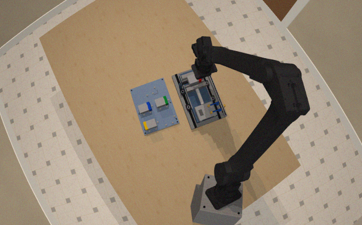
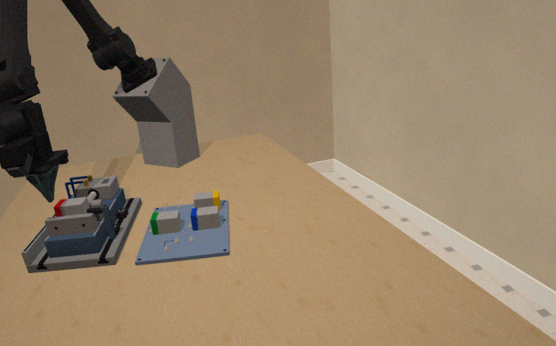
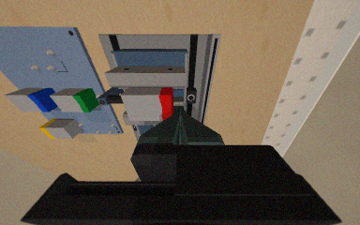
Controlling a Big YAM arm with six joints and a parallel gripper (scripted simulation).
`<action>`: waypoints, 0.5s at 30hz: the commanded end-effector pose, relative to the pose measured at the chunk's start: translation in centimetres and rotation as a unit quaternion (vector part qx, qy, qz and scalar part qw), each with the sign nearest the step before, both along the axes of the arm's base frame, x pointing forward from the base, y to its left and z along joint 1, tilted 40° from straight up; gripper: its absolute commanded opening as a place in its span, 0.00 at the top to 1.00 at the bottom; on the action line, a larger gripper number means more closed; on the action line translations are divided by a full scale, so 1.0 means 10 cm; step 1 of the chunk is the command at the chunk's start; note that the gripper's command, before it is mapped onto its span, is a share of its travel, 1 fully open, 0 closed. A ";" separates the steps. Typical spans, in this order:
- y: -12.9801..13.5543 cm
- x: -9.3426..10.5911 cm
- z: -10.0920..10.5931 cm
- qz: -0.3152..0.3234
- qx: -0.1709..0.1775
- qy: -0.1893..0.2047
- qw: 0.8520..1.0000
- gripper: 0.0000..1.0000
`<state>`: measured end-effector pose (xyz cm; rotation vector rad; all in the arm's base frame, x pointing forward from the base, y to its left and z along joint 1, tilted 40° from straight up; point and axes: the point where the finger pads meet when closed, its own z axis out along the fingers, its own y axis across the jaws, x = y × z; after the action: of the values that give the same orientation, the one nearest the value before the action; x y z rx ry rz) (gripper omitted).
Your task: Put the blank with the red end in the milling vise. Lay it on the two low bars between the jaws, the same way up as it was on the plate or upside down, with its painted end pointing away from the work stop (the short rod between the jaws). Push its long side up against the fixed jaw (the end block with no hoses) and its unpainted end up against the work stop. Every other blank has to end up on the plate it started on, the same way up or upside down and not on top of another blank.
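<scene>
Above the blue-and-grey metal milling vise (image 1: 208,123) (image 2: 73,245) (image 3: 146,61), the bent black arm (image 1: 257,131) (image 2: 11,47) points its end effector (image 1: 201,77) (image 2: 50,200) (image 3: 180,112) downward, fingertips together and holding nothing, near the painted end of the red-ended grey blank (image 1: 193,79) (image 2: 74,205) (image 3: 143,105), which lies between the jaws.

The arm (image 1: 257,131) (image 2: 11,47) is matte black, with long smooth links, chunky rounded joints and a flared, wedge-shaped gripper housing. Its fingers (image 2: 43,182) are dark green, tapering to a narrow point. The base (image 1: 219,215) (image 2: 182,128) is grey and angular, with dark screws.
</scene>
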<state>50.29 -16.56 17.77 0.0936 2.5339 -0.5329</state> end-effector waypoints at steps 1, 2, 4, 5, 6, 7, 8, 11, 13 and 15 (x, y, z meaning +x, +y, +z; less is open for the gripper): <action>-0.07 0.05 0.04 -0.002 -0.003 -0.011 1.000 1.00; -0.07 0.05 0.01 -0.002 -0.003 -0.008 1.000 1.00; -0.08 0.05 -0.02 -0.002 -0.002 -0.005 1.000 1.00; -0.08 0.05 -0.02 -0.002 -0.002 -0.005 1.000 1.00; -0.08 0.05 -0.02 -0.003 -0.002 -0.005 1.000 1.00; -0.08 0.05 -0.01 -0.003 -0.002 -0.006 1.000 1.00; -0.08 0.05 0.00 -0.002 -0.003 -0.007 1.000 1.00; -0.08 0.05 0.00 -0.002 -0.003 -0.008 1.000 1.00; -0.08 0.05 0.00 -0.002 -0.003 -0.008 1.000 1.00; -0.08 0.05 0.00 -0.002 -0.003 -0.008 1.000 1.00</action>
<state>50.40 -16.59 17.79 0.0936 2.5300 -0.5330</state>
